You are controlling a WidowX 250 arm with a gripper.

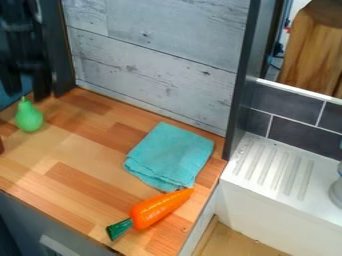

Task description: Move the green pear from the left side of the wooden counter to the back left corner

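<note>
Countertop point(83, 145) with pear point(29, 117), plank wall point(160, 55) behind

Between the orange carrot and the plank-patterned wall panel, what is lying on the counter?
A folded turquoise cloth, its near corner by the tip of the carrot; the camera view shows it before the wall panel.

Gray plank wall point(153, 55) behind wd ctr point(73, 150); dk tiles point(287, 102) above wht drainbd point(264, 170).

A glossy green pear point(29, 117) stands upright, stem up, on the wooden counter point(73, 147).
</note>
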